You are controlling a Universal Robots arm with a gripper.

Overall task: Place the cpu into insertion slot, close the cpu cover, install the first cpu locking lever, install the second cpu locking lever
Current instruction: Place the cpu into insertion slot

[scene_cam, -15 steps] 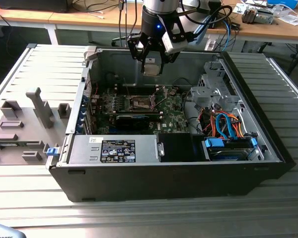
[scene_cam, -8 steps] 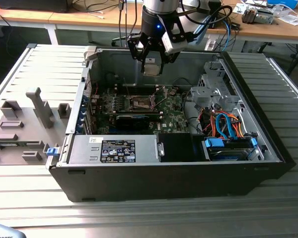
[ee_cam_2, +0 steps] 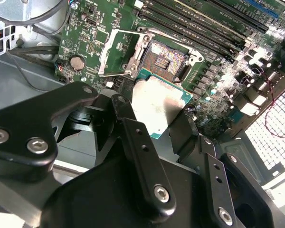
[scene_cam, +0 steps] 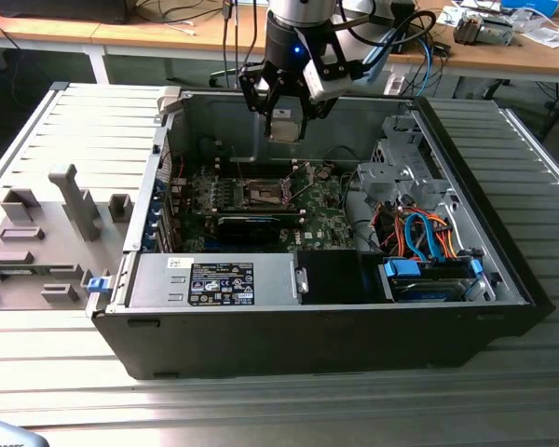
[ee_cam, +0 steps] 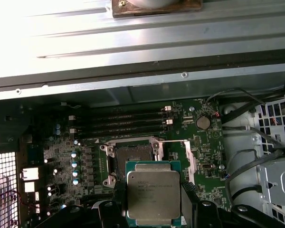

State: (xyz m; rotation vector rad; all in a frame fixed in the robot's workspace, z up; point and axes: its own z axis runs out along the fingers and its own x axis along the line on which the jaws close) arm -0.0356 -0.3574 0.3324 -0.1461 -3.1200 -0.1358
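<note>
Ribbed silver-grey table (scene_cam: 289, 410), grooved in long parallel strips. Carries an open black computer case (scene_cam: 307, 349) lying on its side, open face up, across the middle and the exterior view's right. Bears, just beside the case on the exterior view's left, a flat grey fixture plate (scene_cam: 28, 265) with several upright grey blocks (scene_cam: 74, 200). Small blue piece (scene_cam: 96, 284) at the plate's corner, right against the case.

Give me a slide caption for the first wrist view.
Tool holding the cpu above the open socket on the motherboard.
</note>
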